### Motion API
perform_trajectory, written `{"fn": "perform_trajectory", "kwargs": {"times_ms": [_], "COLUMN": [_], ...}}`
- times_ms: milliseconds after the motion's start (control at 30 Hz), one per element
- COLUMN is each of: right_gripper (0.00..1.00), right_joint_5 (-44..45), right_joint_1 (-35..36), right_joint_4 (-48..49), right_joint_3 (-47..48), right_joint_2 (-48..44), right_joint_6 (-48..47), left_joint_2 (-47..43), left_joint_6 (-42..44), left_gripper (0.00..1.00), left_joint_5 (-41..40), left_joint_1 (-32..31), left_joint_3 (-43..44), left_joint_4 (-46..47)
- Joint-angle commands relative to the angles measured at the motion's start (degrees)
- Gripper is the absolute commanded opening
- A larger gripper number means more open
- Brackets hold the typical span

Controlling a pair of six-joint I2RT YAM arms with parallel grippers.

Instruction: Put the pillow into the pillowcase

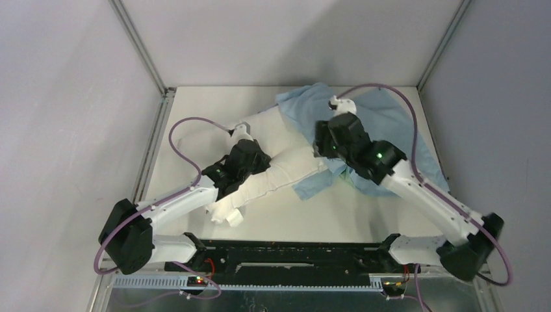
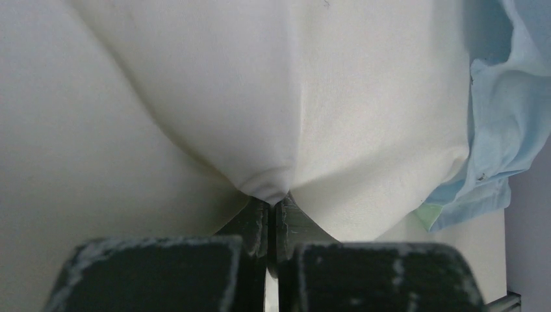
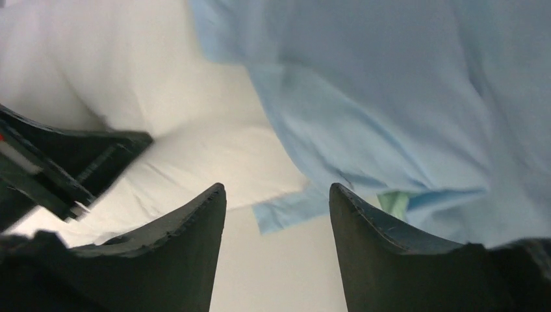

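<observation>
Your left end effector [image 2: 273, 207] is pinched tight on the pillow [image 2: 260, 97], lying across the desk [image 1: 195, 117]; your right end effector [image 3: 277, 192] hangs spread apart over the pillowcase [image 3: 403, 97], which overlaps the pillow's far end.

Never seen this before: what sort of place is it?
Likely a robotics lab test cell: left arm and right arm bolted to a white table, grey panels walling it, pillow and pillowcase for practice.

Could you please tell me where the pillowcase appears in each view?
Top external: pillowcase in the upper centre-right.
Left wrist: along the right edge.
Right wrist: upper right, filling much of the frame.
Shared landmark: the pillow, to its left in all three.
</observation>
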Motion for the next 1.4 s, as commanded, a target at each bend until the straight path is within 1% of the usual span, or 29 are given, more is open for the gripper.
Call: {"fn": "perform_trajectory", "kwargs": {"times_ms": [0,100,267,433,533,600,633,667,733,767,800,833,900,933,967,1100,1200,1300,1367], "right_gripper": [0.61,0.61,0.6,0.59,0.59,0.56,0.51,0.43,0.18,0.06,0.0,0.0,0.0,0.0,0.0,0.0,0.0,0.0,0.0], "right_joint_5": [5.5,5.9,6.7,11.5,14.1,16.8,17.6,18.1,19.1,19.5,19.4,18.3,15.8,14.2,11.9,6.7,2.0,0.6,-2.0], "right_joint_1": [0.1,0.6,0.5,-0.2,-0.6,-1.0,-1.4,-1.6,-0.7,1.3,3.9,7.5,14.5,16.4,16.7,12.8,9.2,7.9,7.4], "right_joint_4": [4.9,7.0,11.7,13.9,16.8,16.7,16.1,15.8,14.4,13.3,11.3,9.8,10.4,11.2,11.5,12.0,13.3,11.2,9.4], "right_joint_3": [-13.7,-19.5,-24.4,-25.3,-25.2,-24.3,-23.8,-23.4,-22.1,-20.8,-19.2,-17.4,-16.0,-16.0,-16.0,-15.9,-15.1,-10.7,-5.6], "right_joint_2": [-5.8,-7.3,-4.7,0.0,2.1,3.7,4.4,5.0,5.5,5.2,4.7,3.8,1.6,0.8,0.5,3.1,1.7,-0.8,-2.1], "right_joint_6": [4.3,6.2,6.0,6.1,4.1,3.5,3.4,3.1,2.4,2.1,2.3,2.5,2.1,2.4,3.0,2.6,1.6,0.2,-0.4], "left_joint_2": [0.8,0.6,0.4,0.0,0.1,0.2,0.3,0.4,0.7,1.0,1.3,1.6,1.9,1.8,1.7,1.2,0.8,0.0,-0.5], "left_joint_6": [-0.6,-0.5,-0.6,-0.4,-0.4,-0.3,-0.2,-0.2,-0.3,-0.3,-0.6,-0.7,-1.2,-1.6,-1.9,-2.5,-1.1,1.6,3.2], "left_gripper": [0.0,0.0,0.0,0.0,0.0,0.0,0.0,0.0,0.0,0.0,0.0,0.0,0.0,0.0,0.0,0.0,0.0,0.0,0.0], "left_joint_5": [2.2,1.7,1.2,0.4,0.3,-0.1,-0.4,-0.6,-0.9,-1.1,-1.2,-1.4,-2.3,-3.2,-3.8,-5.1,-5.2,-6.9,-7.3], "left_joint_1": [0.2,0.2,0.3,0.3,0.3,0.3,0.4,0.3,0.4,0.3,0.3,0.3,0.1,-0.1,-0.3,-1.8,-3.5,-5.6,-7.1], "left_joint_3": [1.9,1.9,2.3,2.9,3.2,3.6,3.8,4.0,4.4,4.7,5.0,5.3,6.0,6.1,6.1,6.2,7.3,9.7,11.5], "left_joint_4": [-2.5,-2.9,-4.1,-5.3,-5.7,-6.0,-6.2,-6.3,-6.2,-6.2,-6.0,-5.8,-5.6,-5.4,-5.2,-4.5,-4.6,-7.2,-9.0]}}
